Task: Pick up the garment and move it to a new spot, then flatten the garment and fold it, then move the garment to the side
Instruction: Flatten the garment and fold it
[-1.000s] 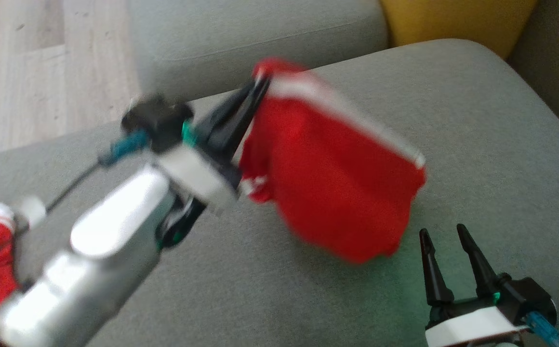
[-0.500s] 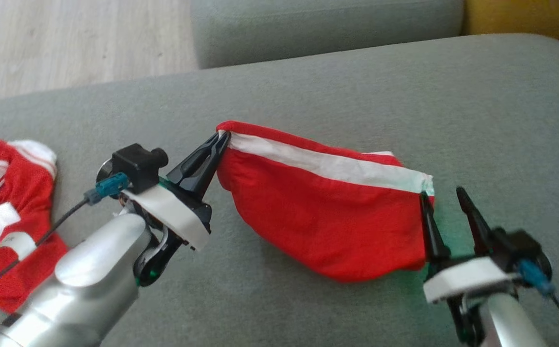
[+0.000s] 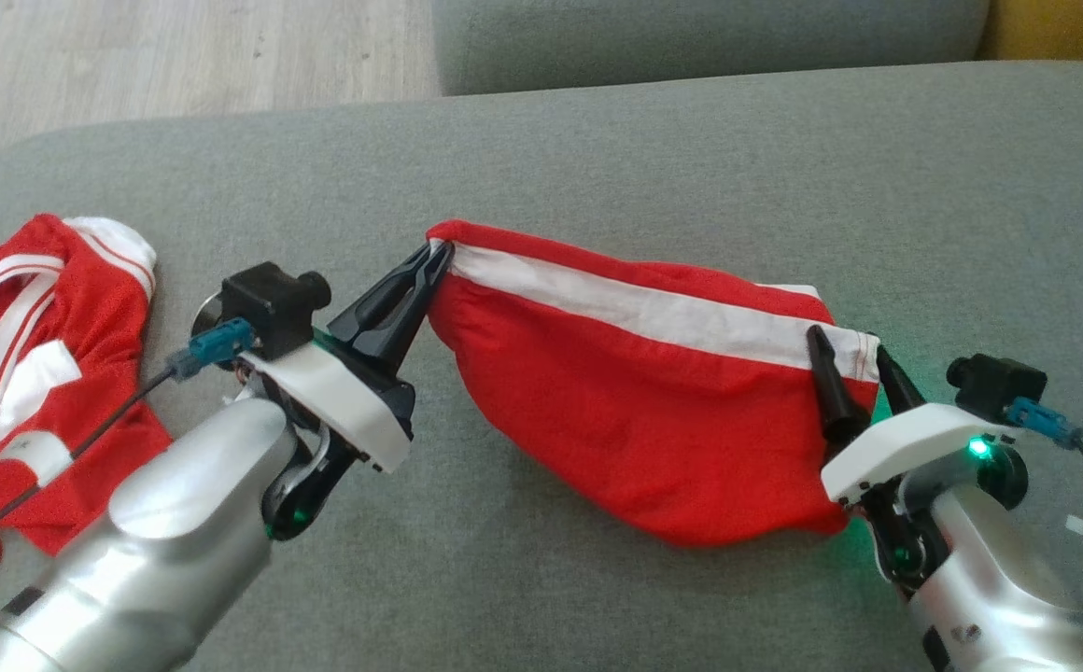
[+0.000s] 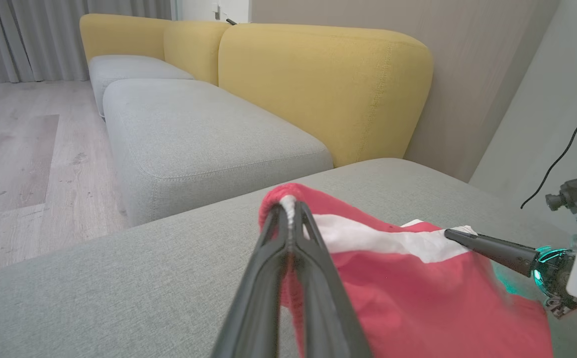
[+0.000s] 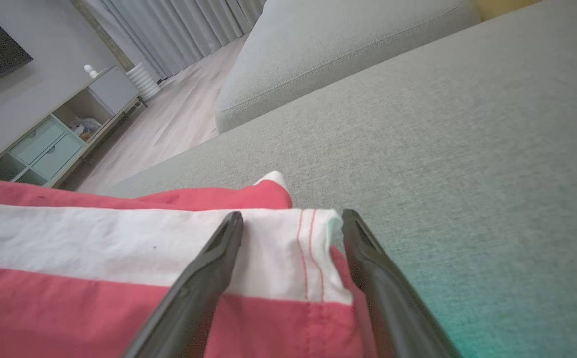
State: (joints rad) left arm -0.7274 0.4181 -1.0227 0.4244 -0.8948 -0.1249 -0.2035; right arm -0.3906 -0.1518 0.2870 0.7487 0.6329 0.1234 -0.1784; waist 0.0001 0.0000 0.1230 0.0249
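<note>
Red cloth with a white band, the garment hangs just over the grey cushion in the head view, its long axis roughly 9 to 3 o'clock, band uppermost, body sagging toward 6. Left gripper pinches the 9 o'clock corner; right gripper stands spread astride the 3 o'clock corner. A red heap lies at 9. Left wrist view: fingers pressed together on bunched hem, cloth trailing toward 4. Right wrist view: fingers apart, the band's stitched end between them, cloth stretching to 9.
</note>
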